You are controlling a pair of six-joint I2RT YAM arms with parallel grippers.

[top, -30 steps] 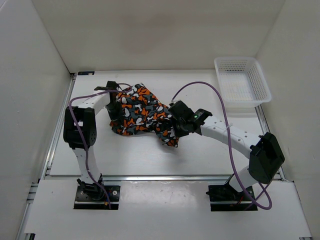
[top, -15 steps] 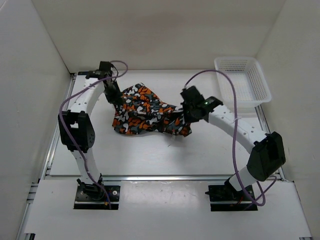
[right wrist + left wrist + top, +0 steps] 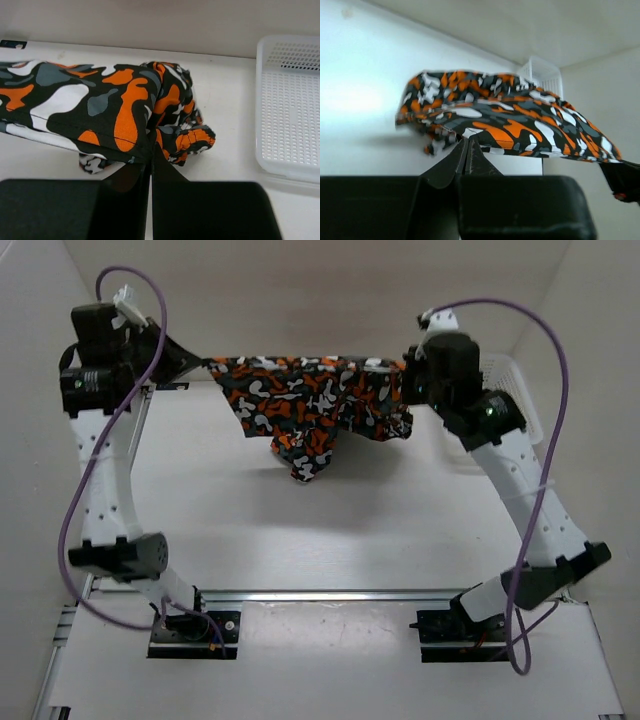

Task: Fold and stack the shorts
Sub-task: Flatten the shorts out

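In the top external view, the shorts (image 3: pixel 315 400) are held up in the air above the table (image 3: pixel 300 530). They are stretched out between the two arms. One top corner is pinched by the left gripper (image 3: pixel 206 363). The other top corner is pinched by the right gripper (image 3: pixel 406 375). In both wrist views the jaws are seen squeezed tight on a thin edge of the cloth.

The top edge is pulled into a nearly straight line. The middle of the cloth is bunched up and hangs down in a point. As far as can be told, the table is not touched by the cloth. The white basket (image 3: pixel 522 405) is seen at the far right, partly hidden behind the right arm.

Only the start of the job seems to be done. The shorts are lifted and spread wide, but no fold is made yet. It is judged that the cloth is yet to be laid flat, folded over and stacked.
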